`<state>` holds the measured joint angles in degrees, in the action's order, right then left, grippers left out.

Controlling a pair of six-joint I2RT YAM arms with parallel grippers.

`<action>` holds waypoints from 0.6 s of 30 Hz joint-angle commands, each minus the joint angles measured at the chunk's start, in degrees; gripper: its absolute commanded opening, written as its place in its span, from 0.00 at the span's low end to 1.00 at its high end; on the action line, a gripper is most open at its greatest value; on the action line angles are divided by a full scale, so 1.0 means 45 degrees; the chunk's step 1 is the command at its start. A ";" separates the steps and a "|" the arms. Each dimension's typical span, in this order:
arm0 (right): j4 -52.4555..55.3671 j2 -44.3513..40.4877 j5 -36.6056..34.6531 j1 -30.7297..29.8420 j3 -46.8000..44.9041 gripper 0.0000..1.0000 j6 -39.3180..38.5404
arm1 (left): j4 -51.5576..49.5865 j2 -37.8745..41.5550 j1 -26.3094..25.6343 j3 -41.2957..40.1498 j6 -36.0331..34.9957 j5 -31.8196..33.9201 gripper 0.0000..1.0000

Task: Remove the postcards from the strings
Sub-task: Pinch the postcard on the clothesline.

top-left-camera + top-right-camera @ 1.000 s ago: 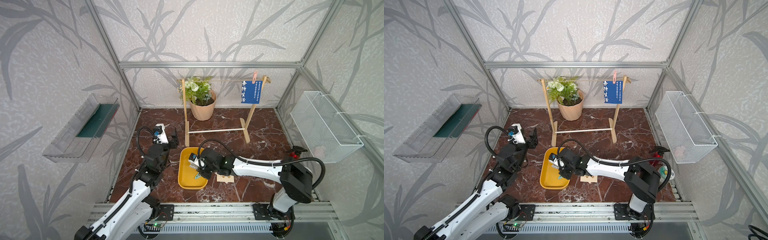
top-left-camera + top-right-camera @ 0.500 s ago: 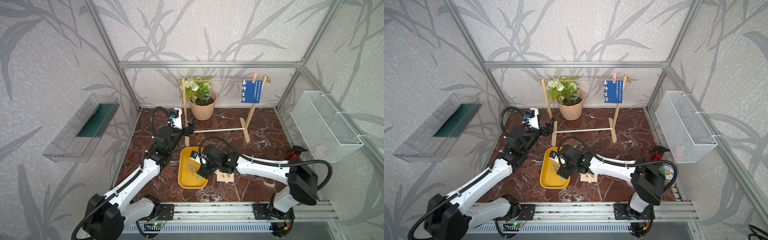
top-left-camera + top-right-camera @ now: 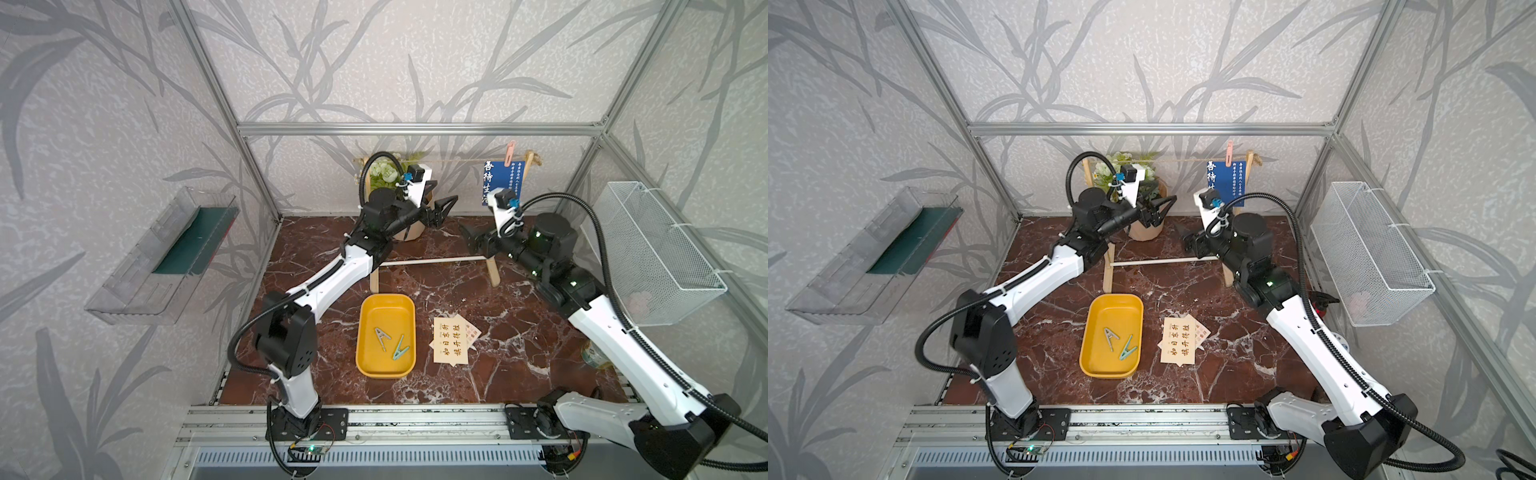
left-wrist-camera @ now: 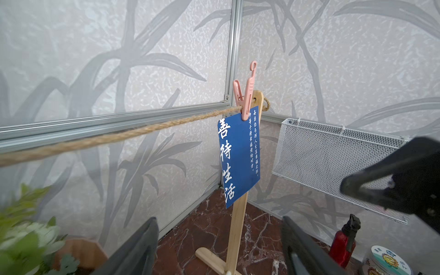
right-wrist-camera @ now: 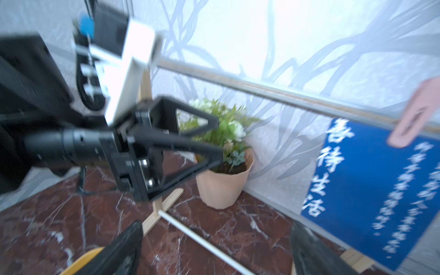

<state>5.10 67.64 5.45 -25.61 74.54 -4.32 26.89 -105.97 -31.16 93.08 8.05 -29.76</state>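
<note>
Marble floor (image 3: 457, 386): we note the blue card (image 4: 239, 157) pegged on the string (image 4: 107, 139) beside one rack (image 4: 238, 219) post. Cream cards (image 3: 451, 340) lie before the rack. Left gripper (image 5: 220, 139) and right gripper (image 3: 466, 237) gape empty near it.

Blue postcard (image 3: 1234, 183) pegged on twine (image 3: 1183, 160), cream postcards (image 3: 1179, 343) beside yellow tray (image 3: 1113, 313)

left gripper (image 3: 449, 210), right gripper (image 3: 467, 239) raised to rack (image 3: 493, 270), peg (image 3: 400, 348) in tray (image 3: 388, 316)

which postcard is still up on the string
The dark blue postcard with white calligraphy, clipped to the string by a pink peg. The two cream postcards lie overlapping on the floor beside the yellow tray.
</note>
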 commanded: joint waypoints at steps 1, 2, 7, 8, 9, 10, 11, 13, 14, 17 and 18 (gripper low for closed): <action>0.0033 0.0411 0.0502 0.0857 0.1536 0.94 0.0596 | 0.0158 -0.1274 -0.0242 0.1614 0.0699 -0.1281 0.82; 0.0160 0.0650 0.0660 0.1128 0.1936 0.94 0.0691 | 0.0158 -0.1618 -0.0245 0.1976 0.0782 -0.1368 0.82; 0.0518 0.1647 0.1043 0.2040 0.4000 0.94 0.1020 | -0.0432 -0.3728 -0.0322 0.4826 0.1346 -0.2197 0.84; 0.0525 0.1795 0.1045 0.2128 0.4225 0.94 0.1052 | -0.0524 -0.4140 -0.0360 0.5374 0.1481 -0.2410 0.84; 0.0541 0.1963 0.1095 0.2238 0.4475 0.94 0.1112 | -0.0647 -0.4544 -0.0414 0.5920 0.1530 -0.2516 0.84; 0.0527 0.2118 0.1177 0.2352 0.4665 0.94 0.1163 | -0.0858 -0.4864 -0.0438 0.6357 0.1446 -0.2508 0.84; 0.0469 0.2230 0.1209 0.2440 0.4809 0.94 0.1240 | -0.1054 -0.5118 -0.0475 0.6692 0.1370 -0.2447 0.84; 0.0443 0.2493 0.1521 0.2665 0.5079 0.94 0.1432 | -0.1450 -0.5693 -0.0478 0.7506 0.1347 -0.2441 0.84; 0.0418 0.2607 0.1729 0.2746 0.5180 0.94 0.1484 | -0.1500 -0.5972 -0.0478 0.7843 0.1369 -0.2590 0.84; 0.0217 0.2885 0.2011 0.2937 0.5417 0.94 0.1629 | -0.1705 -0.6847 -0.0493 0.9068 0.1547 -0.2997 0.84; 0.0202 0.2983 0.2123 0.2997 0.5563 0.94 0.1640 | -0.1797 -0.7094 -0.0499 0.9503 0.1607 -0.3121 0.84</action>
<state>6.44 80.53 12.53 -12.84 97.08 1.83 20.36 -135.81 -32.95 131.48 13.98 -40.56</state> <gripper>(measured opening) 0.938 0.839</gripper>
